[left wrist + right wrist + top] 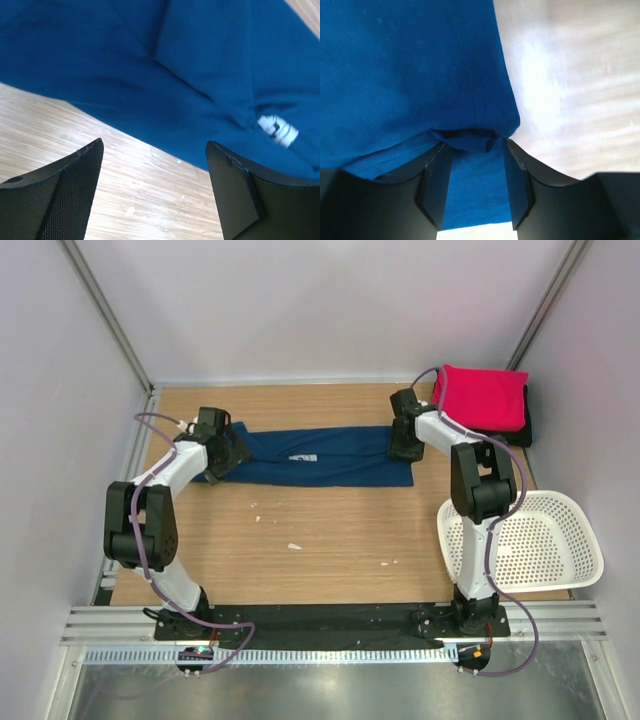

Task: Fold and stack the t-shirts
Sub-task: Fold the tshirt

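Note:
The navy blue t-shirt (320, 455) lies as a long folded strip across the far middle of the table, with a small pale print showing on top. My left gripper (232, 453) is at its left end. In the left wrist view it (154, 144) is open and empty over bare wood, just short of the shirt's edge (190, 80). My right gripper (405, 447) is at the strip's right end. In the right wrist view it (475, 145) is open, its jaws straddling the blue cloth (420, 65), which bunches at the tips. The folded pink-red t-shirt (480, 397) lies on the black one (524, 427).
A white perforated basket (560, 505) stands at the right, beside the right arm's base. The wooden table (330, 530) has a few small pale flecks. Pale walls close in the left, back and right sides.

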